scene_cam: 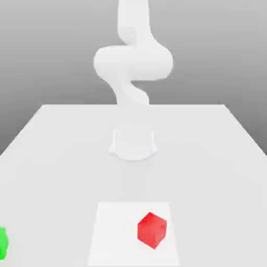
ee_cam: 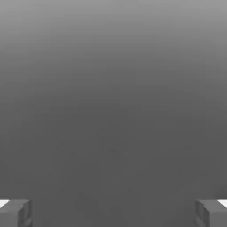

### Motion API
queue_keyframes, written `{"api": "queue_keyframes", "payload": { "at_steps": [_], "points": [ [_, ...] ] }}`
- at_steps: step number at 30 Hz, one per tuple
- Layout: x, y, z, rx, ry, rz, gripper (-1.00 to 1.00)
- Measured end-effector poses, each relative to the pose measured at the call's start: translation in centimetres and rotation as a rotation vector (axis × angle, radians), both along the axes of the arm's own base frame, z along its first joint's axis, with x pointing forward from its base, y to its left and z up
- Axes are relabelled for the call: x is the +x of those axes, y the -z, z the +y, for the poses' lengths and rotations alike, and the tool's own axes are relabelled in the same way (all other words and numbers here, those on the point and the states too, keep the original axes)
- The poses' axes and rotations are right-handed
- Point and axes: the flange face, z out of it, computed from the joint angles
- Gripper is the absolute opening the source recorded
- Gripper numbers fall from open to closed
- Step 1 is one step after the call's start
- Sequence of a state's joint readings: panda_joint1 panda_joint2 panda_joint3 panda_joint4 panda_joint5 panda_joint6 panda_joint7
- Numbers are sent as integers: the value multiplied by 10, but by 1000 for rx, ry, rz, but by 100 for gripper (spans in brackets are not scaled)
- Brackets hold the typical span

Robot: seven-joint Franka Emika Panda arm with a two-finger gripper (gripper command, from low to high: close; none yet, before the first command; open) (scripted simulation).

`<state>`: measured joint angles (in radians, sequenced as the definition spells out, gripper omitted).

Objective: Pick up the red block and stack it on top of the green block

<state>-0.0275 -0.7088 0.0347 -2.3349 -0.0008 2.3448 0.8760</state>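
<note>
The red block [scene_cam: 152,229] is a small glossy cube resting on a pale square patch [scene_cam: 112,234] near the front of the table, slightly toward the exterior view's right. The green block [scene_cam: 3,243] sits at the front edge on the exterior view's left, partly cut off by the frame. In the hand view my gripper [ee_cam: 113,213] is open, its two grey fingertips [ee_cam: 16,213] standing far apart with nothing between them and only a plain grey backdrop behind. The white arm [scene_cam: 133,62] rises from its base at the table's middle.
The arm's round base [scene_cam: 133,144] stands on the white table [scene_cam: 208,156], behind both blocks. The table's far edge runs across the exterior view behind the base.
</note>
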Motion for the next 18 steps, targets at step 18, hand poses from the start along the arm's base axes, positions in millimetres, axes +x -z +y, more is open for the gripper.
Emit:
{"api": "queue_keyframes", "payload": {
  "at_steps": [18],
  "points": [
    [71, 376, 29, 187, 439, 562, 0]
  ]
}}
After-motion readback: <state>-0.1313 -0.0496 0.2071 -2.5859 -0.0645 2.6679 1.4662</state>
